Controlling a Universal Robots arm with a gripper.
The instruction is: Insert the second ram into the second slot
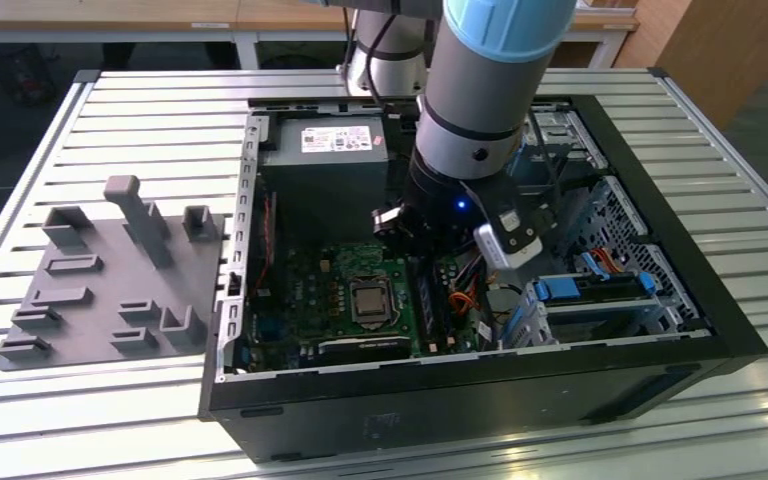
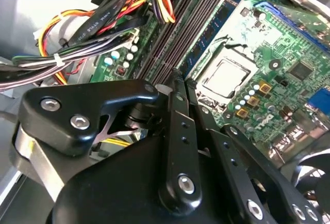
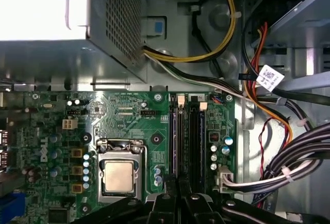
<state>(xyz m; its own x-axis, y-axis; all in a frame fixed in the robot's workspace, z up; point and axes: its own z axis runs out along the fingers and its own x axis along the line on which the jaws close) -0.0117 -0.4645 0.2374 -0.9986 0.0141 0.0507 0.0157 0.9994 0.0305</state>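
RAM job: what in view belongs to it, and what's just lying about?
Job: end effector, memory slots, blue stick seated in a slot.
Lying about: grey fixture tray, power supply, cable bundle, CPU socket, drive-bay clips.

1. the exterior view stands off the arm, high and somewhat back, looking down at the open computer case on the slatted table.
2. the first wrist view faces straight down into the case from close in, over the motherboard and processor socket.
3. the second wrist view sits closer still, looking slantwise past the gripper along the memory slots.
4. all three views share the motherboard around the socket.
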